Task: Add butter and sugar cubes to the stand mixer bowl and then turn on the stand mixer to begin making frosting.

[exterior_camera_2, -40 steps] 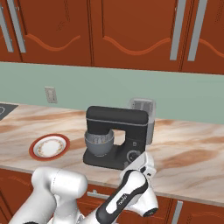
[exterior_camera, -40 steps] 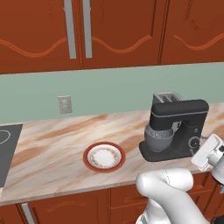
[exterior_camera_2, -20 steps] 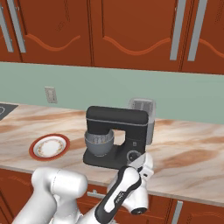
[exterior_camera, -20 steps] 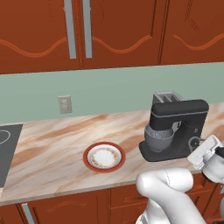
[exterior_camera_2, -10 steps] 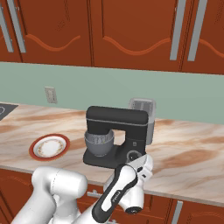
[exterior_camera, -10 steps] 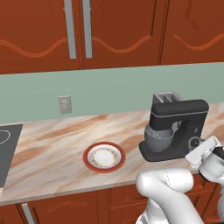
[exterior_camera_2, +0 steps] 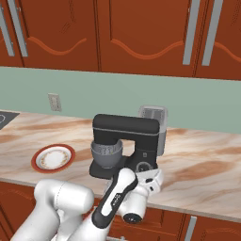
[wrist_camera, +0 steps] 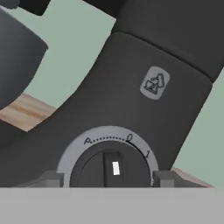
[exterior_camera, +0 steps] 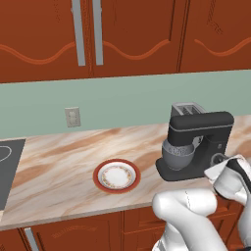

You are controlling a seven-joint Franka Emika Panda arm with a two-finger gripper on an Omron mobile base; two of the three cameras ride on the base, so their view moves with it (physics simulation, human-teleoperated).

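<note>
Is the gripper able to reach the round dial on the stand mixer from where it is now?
Probably yes. In the hand view the dial sits straight ahead between the two fingertips, jaws spread wider than the knob, with nothing between them. The gripper is already at the stand mixer column.

You face a marbled tan counter (exterior_camera: 59,162) under red-brown wall cabinets (exterior_camera: 127,34) with grey handles (exterior_camera: 76,32); a pale green backsplash (exterior_camera: 122,100) carries a wall outlet (exterior_camera: 72,116), and matching base cabinets (exterior_camera: 73,235) sit below.
</note>
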